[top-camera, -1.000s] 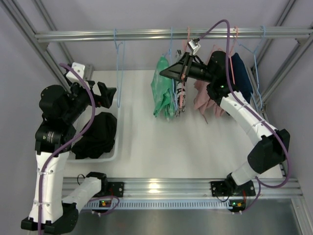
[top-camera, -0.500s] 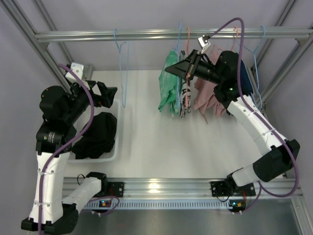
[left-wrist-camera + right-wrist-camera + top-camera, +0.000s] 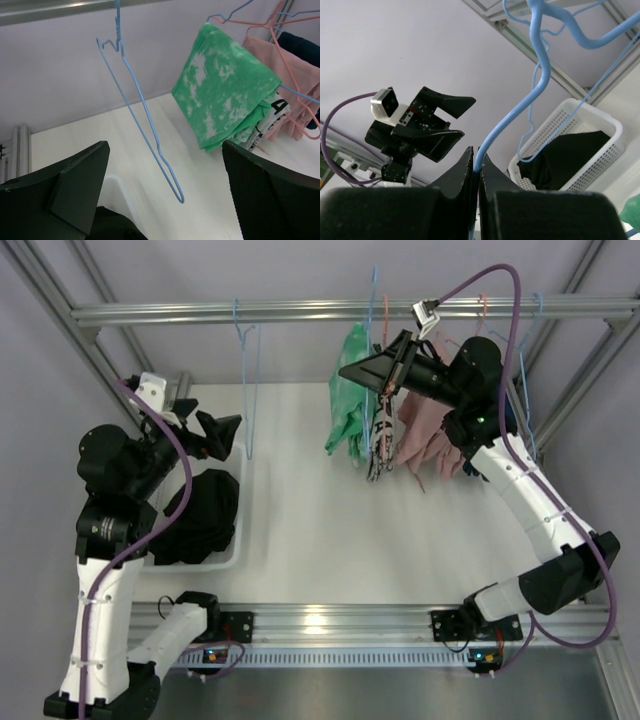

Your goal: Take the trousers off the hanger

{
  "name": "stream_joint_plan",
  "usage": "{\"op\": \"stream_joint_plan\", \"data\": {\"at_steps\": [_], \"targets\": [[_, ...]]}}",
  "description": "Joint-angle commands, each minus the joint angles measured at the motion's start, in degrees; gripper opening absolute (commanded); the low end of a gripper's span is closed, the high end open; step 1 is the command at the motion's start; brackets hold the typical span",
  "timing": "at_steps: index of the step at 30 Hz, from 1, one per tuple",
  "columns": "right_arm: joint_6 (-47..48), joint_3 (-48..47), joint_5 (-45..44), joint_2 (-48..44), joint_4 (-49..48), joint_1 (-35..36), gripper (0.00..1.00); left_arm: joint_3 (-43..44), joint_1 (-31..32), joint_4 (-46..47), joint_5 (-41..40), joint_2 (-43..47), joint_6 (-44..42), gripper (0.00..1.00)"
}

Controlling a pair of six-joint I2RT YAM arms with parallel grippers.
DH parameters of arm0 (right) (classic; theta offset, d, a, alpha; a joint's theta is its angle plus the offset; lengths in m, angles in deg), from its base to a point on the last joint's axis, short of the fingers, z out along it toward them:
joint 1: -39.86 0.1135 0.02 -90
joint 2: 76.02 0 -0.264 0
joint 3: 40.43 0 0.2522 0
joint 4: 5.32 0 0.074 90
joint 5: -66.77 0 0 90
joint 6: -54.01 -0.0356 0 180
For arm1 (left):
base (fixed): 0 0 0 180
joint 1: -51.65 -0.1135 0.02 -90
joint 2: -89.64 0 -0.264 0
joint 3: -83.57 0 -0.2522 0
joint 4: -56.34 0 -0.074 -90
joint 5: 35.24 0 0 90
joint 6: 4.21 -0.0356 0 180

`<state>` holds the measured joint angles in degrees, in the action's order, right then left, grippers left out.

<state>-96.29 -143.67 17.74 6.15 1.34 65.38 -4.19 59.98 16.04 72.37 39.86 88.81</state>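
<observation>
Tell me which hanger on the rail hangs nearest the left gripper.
The bare light-blue wire hanger, alone at the rail's left end, before the open left gripper. The rest hang farther right, by the green garment.

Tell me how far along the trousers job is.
Done: an empty blue hanger hangs on the rail, and a black garment lies in the white basket. In hand: the right gripper is shut on a second blue hanger, apparently the one carrying the green tie-dye garment; the left gripper is open by the basket. Left: pulling that garment off.
</observation>
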Motion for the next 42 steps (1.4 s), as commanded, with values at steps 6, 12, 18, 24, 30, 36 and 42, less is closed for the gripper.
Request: {"op": "stream_joint_plan", "data": {"at_steps": [6,12,18,24,30,36,42], "targets": [[1.5,-3.3,0.2,-7.7,-12.9,4.2,0.00,1.4,-0.3,8.4,14.5,1.0,-7.3,0.99],[1.7,-2.6,-2.8,-9.7,-12.3,7.5,0.00,3.6,-0.2,4.5,22.2,-0.8,-14.7,0.99],[0.5,-6.1,-5.4,-8.7,-10.1,9.0,0.00,-0.4,3.3,5.5,17.6,-1.7,-18.2,0.99],[0.5,-8.2,-6.8,-7.8,-7.9,9.1,0.00,-1.8,17.1,7.6,5.7,-5.1,-23.6,0.99],[0.7,-9.8,-7.8,-7.6,-6.1,9.1,0.00,-9.4,34.6,15.4,-14.7,-6.1,-30.5,0.99],[0.6,-11.1,-8.8,-7.1,-4.7,9.1,0.00,-20.6,41.1,30.0,-26.1,-6.0,-28.4,0.99],[0.3,-12.7,-9.0,-6.7,-4.1,9.1,0.00,-23.5,41.3,39.3,-30.7,-11.1,-24.1,0.99]]}}
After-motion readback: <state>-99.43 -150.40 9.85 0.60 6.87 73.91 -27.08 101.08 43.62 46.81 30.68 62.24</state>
